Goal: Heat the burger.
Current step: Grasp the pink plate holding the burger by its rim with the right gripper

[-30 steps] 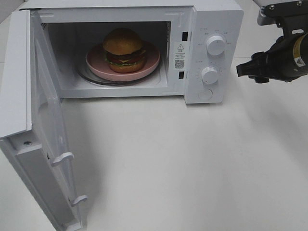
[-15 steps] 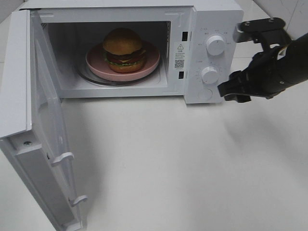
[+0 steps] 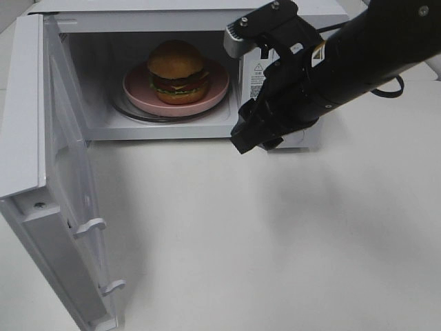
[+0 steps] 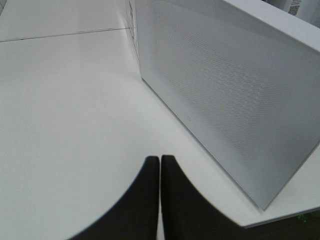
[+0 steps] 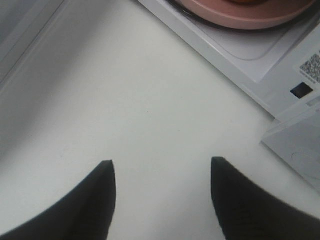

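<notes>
Burger [image 3: 177, 71] upright on pink plate [image 3: 218, 87], bun up | right gripper [image 5: 161, 167] spread, empty | left gripper [image 4: 160, 159] clenched

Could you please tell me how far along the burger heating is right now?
Done: the burger sits on its pink plate inside the microwave. In hand: the right pincer, open and empty, hangs over the table just in front of the microwave's opening. Left: the door stands wide open and must be shut, then the heating started.
</notes>
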